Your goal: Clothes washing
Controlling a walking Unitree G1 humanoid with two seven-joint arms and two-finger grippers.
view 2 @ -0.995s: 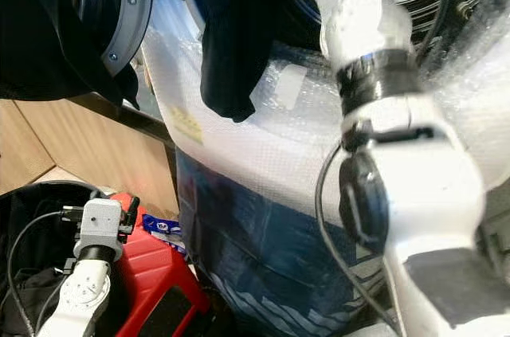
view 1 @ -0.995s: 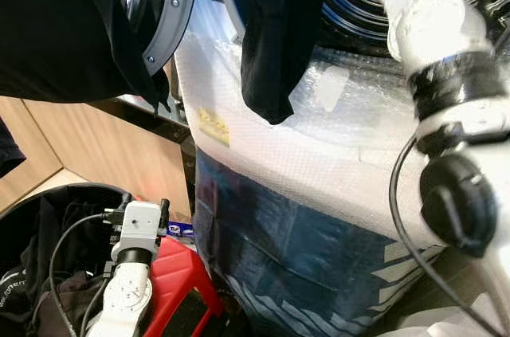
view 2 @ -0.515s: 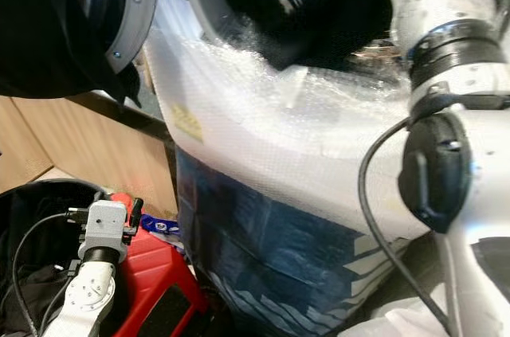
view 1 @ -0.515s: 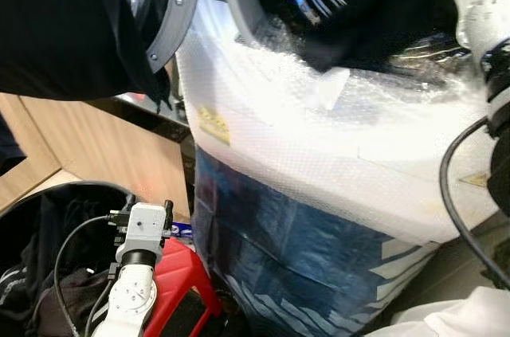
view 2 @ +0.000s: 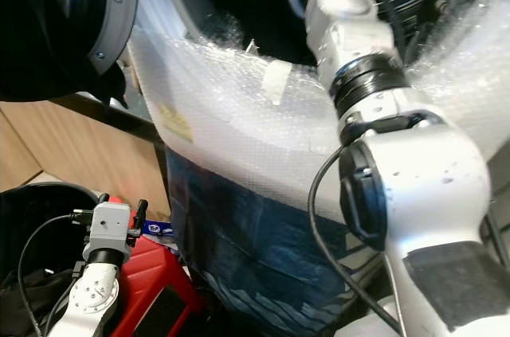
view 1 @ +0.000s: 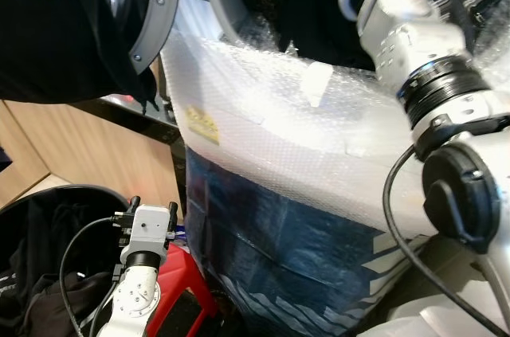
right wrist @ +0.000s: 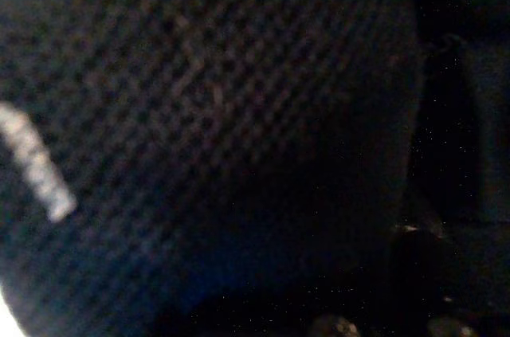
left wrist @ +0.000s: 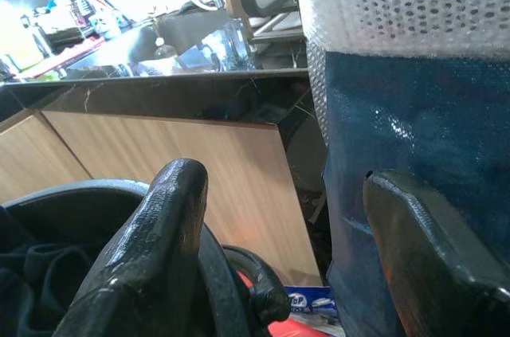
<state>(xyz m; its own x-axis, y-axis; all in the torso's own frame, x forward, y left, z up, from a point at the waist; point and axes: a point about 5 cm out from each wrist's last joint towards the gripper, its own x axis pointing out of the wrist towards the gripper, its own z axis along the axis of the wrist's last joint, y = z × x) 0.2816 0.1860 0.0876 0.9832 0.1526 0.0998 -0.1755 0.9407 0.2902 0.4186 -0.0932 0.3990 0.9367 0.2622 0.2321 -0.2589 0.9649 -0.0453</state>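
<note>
The washing machine [view 1: 263, 114] is wrapped in bubble wrap and its round door [view 1: 151, 10] stands open at the upper left. My right arm [view 1: 414, 42] reaches up into the drum mouth, where a black garment [view 1: 315, 14] bunches at the opening. In the right wrist view, dark knit fabric [right wrist: 199, 114] lies right against the camera. My left gripper [left wrist: 279, 182] hangs low beside the machine, open with nothing between its fingers [left wrist: 171, 217]. Beneath it is a black laundry basket [view 1: 48, 209] holding dark clothes [view 1: 40, 297].
Another black garment [view 1: 56, 26] drapes over the open door. A red object [view 1: 187, 301] sits on the floor between the basket and the machine's blue-wrapped lower front [view 1: 279, 249]. Wooden cabinet panels [view 1: 103, 154] stand behind, under a dark counter edge [left wrist: 159, 86].
The black garment, which hung in front of the machine from my right arm, has been carried down into the drum mouth. The left arm has hardly moved; the camera has shifted slightly.
</note>
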